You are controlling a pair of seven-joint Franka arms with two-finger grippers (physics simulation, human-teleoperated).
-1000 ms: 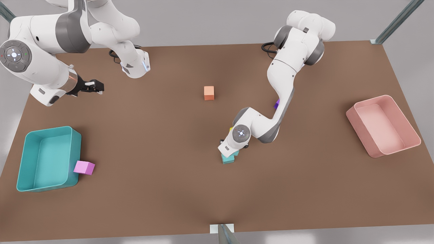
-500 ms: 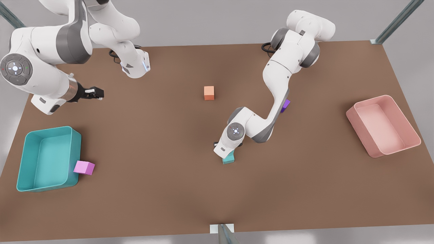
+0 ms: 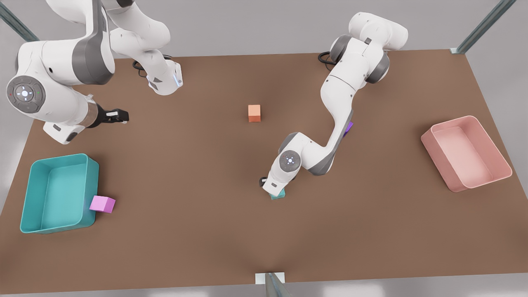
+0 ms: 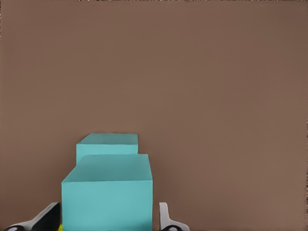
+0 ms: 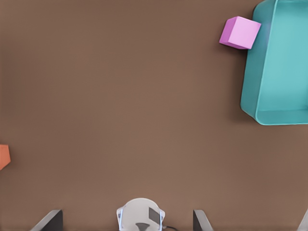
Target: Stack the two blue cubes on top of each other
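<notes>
Teal bin [image 3: 29,198] at front view's left; right gripper [image 3: 117,116] waits off to its back right, fingers spread. Centre: your left gripper [image 4: 108,224] has sunk lower, pinching upper blue cube [image 4: 108,192] over lower blue cube [image 4: 108,143]. Contact probably near; release next.

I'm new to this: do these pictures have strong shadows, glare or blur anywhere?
Front view: even, soft light, faint shadow beside the teal bin, no glare on the table. Left wrist view: near blue cube crisp, edges of the frame slightly ragged. Right wrist view: flat light, pink cube sharp.
</notes>
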